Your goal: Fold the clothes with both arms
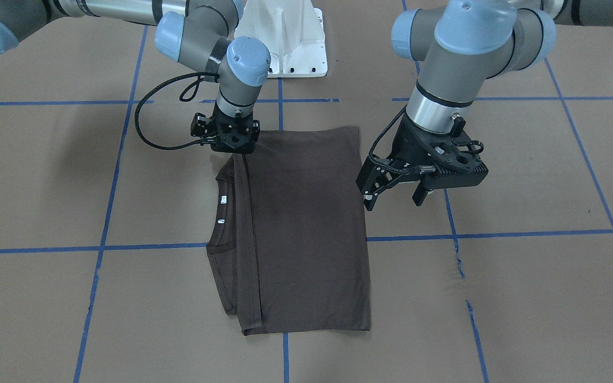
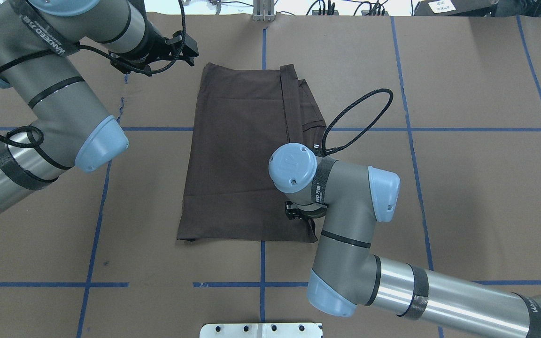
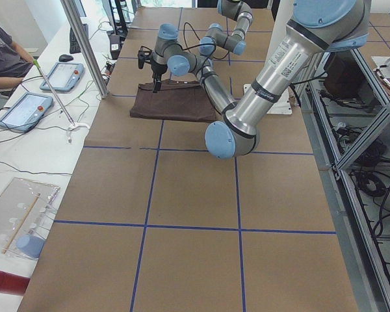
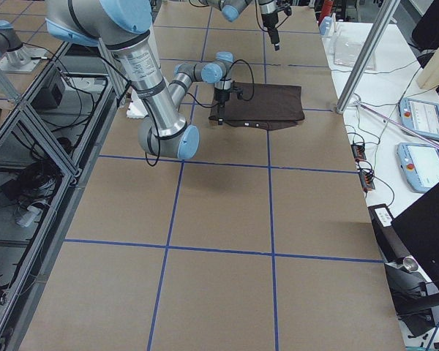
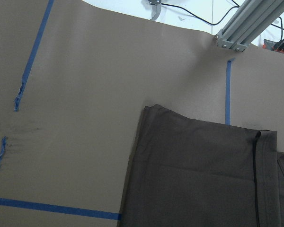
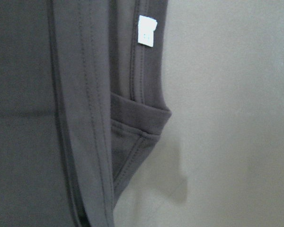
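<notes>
Overhead exterior first: brown paper-covered table with blue tape grid (image 2: 463, 188). Two silver-grey jointed arms with light blue caps, left arm (image 2: 59, 108) reaching toward the far edge, right arm (image 2: 345, 220) bent steeply downward. Dark grey-brown cotton T-shirt (image 2: 242, 155), folded into a flat rectangle, lying mid-table, nearer the far edge. Probably light, limp, slippery on paper; best pinched at corners through all layers. Black left gripper (image 1: 394, 196) hovering off its left edge, fingers spread, empty. Black right gripper (image 1: 233, 150) over the near right corner; fingers hidden, cannot tell. Small white tag (image 1: 223, 200) beside the collar.
</notes>
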Controlling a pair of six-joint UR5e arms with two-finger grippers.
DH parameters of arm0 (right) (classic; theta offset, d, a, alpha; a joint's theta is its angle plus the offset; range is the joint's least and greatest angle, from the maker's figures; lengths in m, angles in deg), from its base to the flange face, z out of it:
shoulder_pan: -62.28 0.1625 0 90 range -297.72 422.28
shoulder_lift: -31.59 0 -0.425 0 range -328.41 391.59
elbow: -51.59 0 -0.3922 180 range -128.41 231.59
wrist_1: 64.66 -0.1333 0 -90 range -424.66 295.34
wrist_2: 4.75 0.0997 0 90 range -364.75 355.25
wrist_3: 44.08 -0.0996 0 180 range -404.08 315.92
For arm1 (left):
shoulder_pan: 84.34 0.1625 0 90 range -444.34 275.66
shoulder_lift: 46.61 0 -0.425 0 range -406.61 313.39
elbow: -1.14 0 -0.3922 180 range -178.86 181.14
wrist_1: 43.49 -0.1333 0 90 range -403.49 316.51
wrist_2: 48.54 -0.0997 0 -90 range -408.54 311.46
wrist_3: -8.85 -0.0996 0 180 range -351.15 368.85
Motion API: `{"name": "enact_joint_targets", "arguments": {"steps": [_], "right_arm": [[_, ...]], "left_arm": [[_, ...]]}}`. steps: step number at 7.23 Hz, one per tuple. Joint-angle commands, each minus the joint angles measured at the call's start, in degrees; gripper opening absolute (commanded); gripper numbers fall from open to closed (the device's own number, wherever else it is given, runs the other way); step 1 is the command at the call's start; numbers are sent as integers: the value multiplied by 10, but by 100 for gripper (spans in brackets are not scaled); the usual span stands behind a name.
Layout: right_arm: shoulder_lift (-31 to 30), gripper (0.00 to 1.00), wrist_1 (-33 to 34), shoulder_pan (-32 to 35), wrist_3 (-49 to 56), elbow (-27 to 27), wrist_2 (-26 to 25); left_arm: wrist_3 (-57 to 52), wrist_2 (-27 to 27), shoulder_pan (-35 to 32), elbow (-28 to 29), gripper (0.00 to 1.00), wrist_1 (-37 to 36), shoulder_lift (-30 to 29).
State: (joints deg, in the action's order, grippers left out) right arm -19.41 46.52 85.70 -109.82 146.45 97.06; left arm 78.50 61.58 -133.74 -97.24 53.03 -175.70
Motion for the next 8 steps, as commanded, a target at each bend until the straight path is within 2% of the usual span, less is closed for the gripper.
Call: {"name": "enact_joint_targets", "arguments": {"steps": [1, 3, 6, 8], "right_arm": [[-19, 100, 2, 19, 13, 5, 1], [-19, 100, 1, 36, 38, 7, 1], [44, 100, -8, 40, 49, -12, -1], [91, 100, -37, 37, 50, -102, 0]], "left_arm": [[2, 0, 0, -1, 100, 0, -2], [2, 0, 0, -1, 100, 0, 0], [1, 0, 0, -1, 100, 1, 2], [0, 1, 0, -2, 100, 1, 1]]}}
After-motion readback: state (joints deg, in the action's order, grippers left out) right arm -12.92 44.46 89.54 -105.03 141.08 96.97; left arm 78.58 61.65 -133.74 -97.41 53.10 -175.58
